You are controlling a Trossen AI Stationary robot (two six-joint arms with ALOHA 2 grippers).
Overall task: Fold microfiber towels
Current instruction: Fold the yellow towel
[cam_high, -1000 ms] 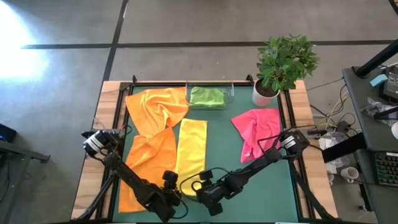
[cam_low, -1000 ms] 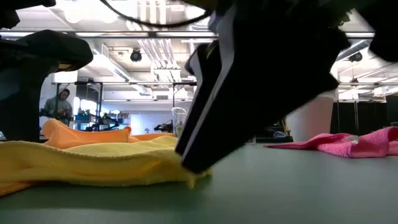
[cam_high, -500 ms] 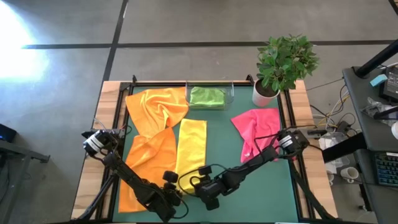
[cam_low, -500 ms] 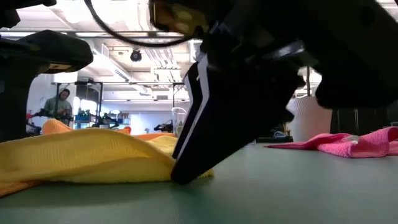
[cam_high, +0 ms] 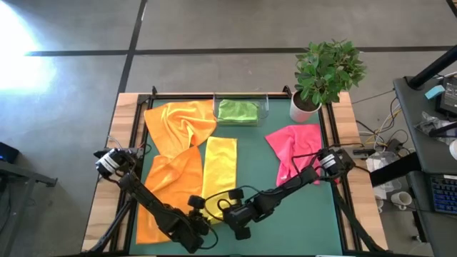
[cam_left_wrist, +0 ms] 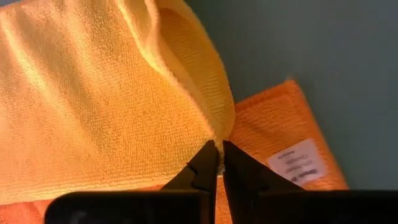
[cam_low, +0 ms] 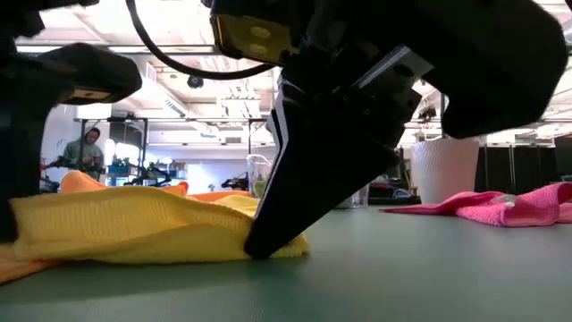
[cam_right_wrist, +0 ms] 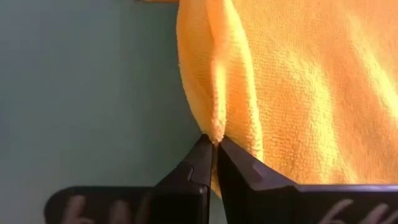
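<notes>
Yellow towel (cam_high: 220,168) lies lengthwise at centre of green mat (cam_high: 285,214), bottom end near frame bottom. L gripper (cam_left_wrist: 219,163) clenched on towel's near edge, beside orange towel (cam_high: 168,193) w/ white label. R gripper (cam_right_wrist: 215,148) clenched on same yellow towel's edge at mat side. Low view: towel edge raised in hump at frame left. Second orange towel (cam_high: 180,121) upper left, green towel (cam_high: 237,110) in clear tray (cam_high: 265,107) top centre, pink towel (cam_high: 296,146) right. Bare mat lower right of frame, open room there
</notes>
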